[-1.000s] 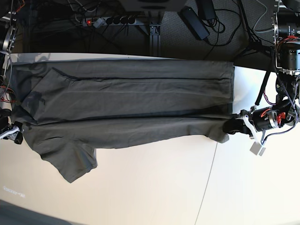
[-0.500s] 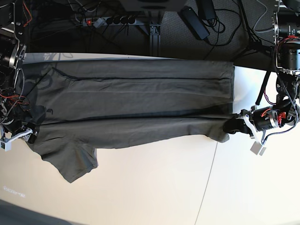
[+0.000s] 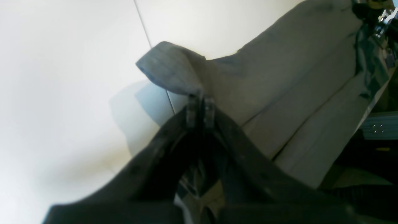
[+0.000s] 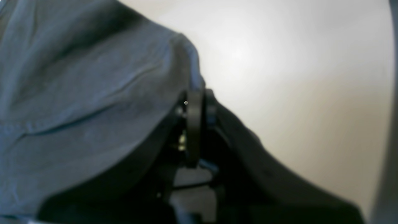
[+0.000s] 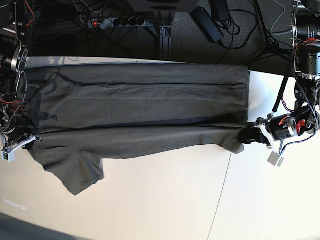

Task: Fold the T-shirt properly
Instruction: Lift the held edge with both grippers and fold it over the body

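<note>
The T-shirt (image 5: 140, 107) lies flat on the white surface (image 5: 165, 200). Its long way runs from 9 o'clock to 3 o'clock in the base view. The far long side is folded in already, and you can see the neat straight lines of that fold. The near long side is not folded yet, and one sleeve (image 5: 75, 170) sticks out toward 6 o'clock.

Each arm sits at one end of that near side. The left jaws (image 5: 250, 135) are at the 3 o'clock end. They are squeezed tight on the bottom corner of the T-shirt, and the wrist view shows the cloth bunched up at their tips (image 3: 199, 105). The right jaws (image 5: 31, 139) are at the 9 o'clock end, by the shoulder. They are squeezed tight on the cloth edge too (image 4: 196, 93).

So the near side is stretched between the two arms like a line. I think the next move is to lift it and carry it toward 12 o'clock. Both ends should go together, or the fold may come out crooked.
</note>
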`<state>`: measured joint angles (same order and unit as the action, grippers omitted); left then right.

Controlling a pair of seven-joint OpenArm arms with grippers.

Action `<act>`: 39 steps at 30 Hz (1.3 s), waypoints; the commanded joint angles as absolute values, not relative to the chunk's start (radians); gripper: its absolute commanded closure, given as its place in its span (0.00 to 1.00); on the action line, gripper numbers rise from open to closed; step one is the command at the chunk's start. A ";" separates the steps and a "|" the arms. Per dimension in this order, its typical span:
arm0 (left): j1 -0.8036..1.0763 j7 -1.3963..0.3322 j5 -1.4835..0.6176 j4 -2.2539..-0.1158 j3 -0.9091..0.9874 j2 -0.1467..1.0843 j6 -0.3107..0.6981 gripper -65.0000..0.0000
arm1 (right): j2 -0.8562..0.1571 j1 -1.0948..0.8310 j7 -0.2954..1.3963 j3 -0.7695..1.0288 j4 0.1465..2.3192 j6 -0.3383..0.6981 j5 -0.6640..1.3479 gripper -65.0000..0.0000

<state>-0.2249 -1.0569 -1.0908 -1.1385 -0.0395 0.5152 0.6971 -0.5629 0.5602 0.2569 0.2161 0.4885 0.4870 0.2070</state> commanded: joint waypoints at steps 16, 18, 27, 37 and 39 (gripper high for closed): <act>-0.246 -1.107 -1.176 -1.153 -0.033 0.533 0.698 1.00 | -0.719 0.315 0.402 0.221 0.886 0.547 0.435 1.00; -0.246 -1.118 -1.177 -1.153 -0.033 0.533 0.698 1.00 | -0.730 0.285 0.402 0.226 0.909 0.547 0.438 1.00; -0.243 -1.119 -1.179 -1.153 -0.033 0.532 0.698 1.00 | -0.731 0.206 0.446 0.243 0.952 0.546 0.479 1.00; -0.243 -1.119 -1.182 -1.153 -0.033 0.532 0.698 1.00 | -0.731 0.250 0.419 0.264 0.953 0.546 0.480 0.51; -0.242 -1.119 -1.182 -1.153 -0.033 0.532 0.698 1.00 | -0.731 0.276 0.419 0.274 0.953 0.545 0.480 0.51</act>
